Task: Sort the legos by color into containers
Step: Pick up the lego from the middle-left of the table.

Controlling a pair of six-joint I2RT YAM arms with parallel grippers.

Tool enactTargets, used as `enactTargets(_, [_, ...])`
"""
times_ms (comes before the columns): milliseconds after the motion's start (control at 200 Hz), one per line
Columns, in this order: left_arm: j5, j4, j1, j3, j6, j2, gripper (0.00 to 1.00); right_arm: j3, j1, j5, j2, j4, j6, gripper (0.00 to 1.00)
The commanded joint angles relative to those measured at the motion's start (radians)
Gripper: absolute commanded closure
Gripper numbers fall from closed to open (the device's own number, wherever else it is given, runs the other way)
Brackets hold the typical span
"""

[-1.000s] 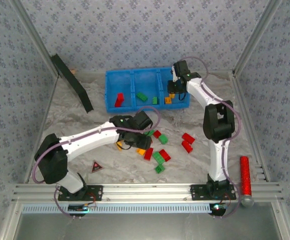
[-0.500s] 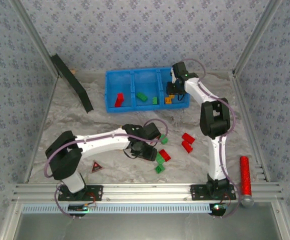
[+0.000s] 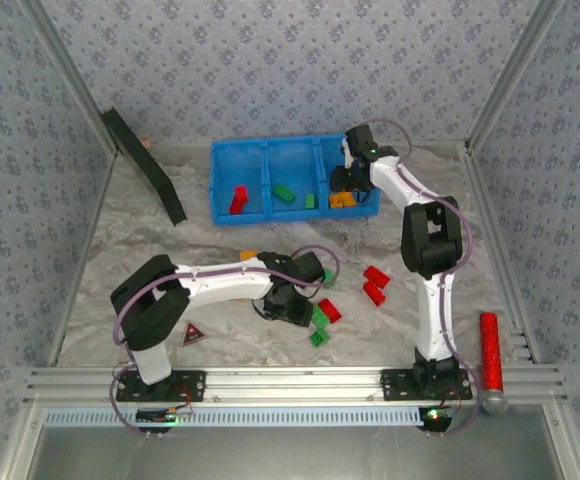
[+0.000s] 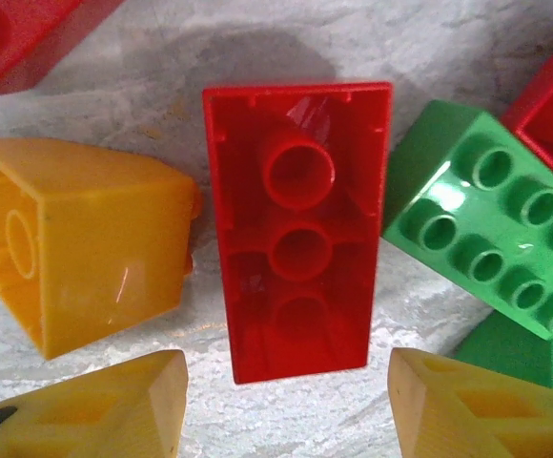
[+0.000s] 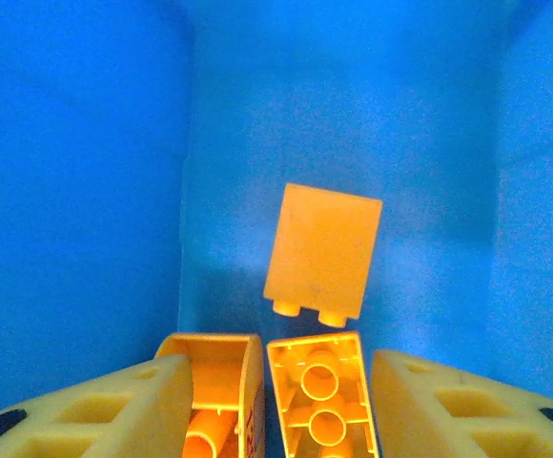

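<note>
Risk lies with the left gripper (image 4: 286, 408): its fingers (image 4: 114, 410) stand spread either side of an upturned red brick (image 4: 296, 243), with an orange brick (image 4: 76, 248) and a green brick (image 4: 486, 239) close against its flanks. An off-centre closing stroke could catch a neighbour or twist the red brick out. This cluster lies on the table in front of the blue bin (image 3: 216, 190), apart from it. Left arm is folded low, wrist pointing straight down. Right arm reaches into the bin's right compartment, where the right gripper (image 5: 276, 410) hangs spread, apparently grasping nothing, above orange bricks (image 5: 322, 250). Red sits in the bin's left compartment, green in the middle.
</note>
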Motion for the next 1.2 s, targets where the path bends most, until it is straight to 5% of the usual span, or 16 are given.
enactTargets(0, [-0.001,-0.010,-0.006,0.021,-0.011,0.032,0.43,-0.023,0.002,-0.004,-0.094,-0.012,-0.023,0.46])
enactTargets(635, [-0.067,-0.063,0.031,0.140,0.025,0.139,0.47,-0.409,0.031,0.038,-0.506,0.006,0.006,0.41])
enactTargets(1194, [-0.041,-0.142,0.070,0.174,0.075,0.069,0.80,-0.861,0.060,0.051,-0.930,-0.096,0.110,0.36])
